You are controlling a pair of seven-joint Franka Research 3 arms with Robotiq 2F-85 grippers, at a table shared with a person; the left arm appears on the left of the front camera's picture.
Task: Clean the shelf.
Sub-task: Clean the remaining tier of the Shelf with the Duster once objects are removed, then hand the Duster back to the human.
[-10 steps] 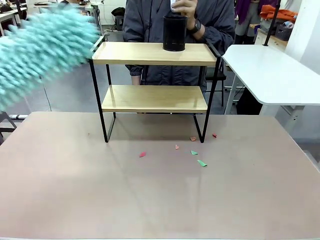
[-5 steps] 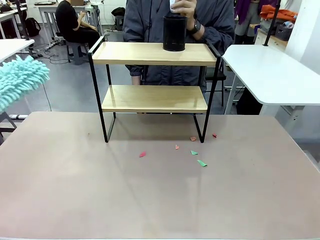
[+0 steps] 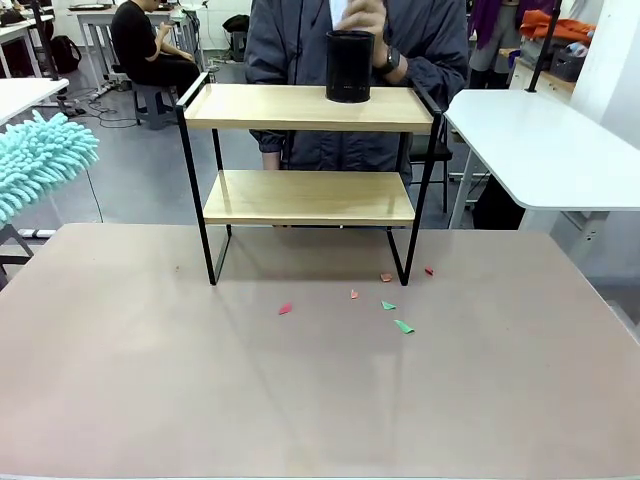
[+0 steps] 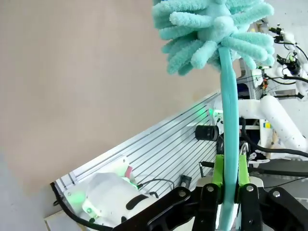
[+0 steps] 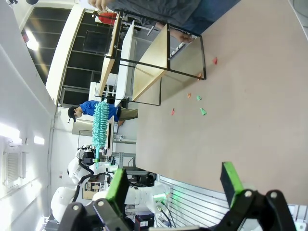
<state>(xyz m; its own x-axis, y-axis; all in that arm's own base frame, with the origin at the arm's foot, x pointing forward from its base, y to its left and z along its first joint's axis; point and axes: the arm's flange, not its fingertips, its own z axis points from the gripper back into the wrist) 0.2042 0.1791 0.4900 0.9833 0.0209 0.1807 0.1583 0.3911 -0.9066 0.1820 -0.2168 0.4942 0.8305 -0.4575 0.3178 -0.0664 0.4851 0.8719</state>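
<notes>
I note the left end effector [image 4: 230, 185] clamped on the teal duster [image 4: 226, 86] handle, the right end effector [image 5: 174, 184] spread wide and empty, the shelf [image 3: 308, 150] standing at the table's [image 3: 320, 390] far side.

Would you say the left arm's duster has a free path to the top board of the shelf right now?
Probably only partly: the duster hangs off to the shelf's left, but a black cup stands on the top board, with the person's hand at it.
</notes>
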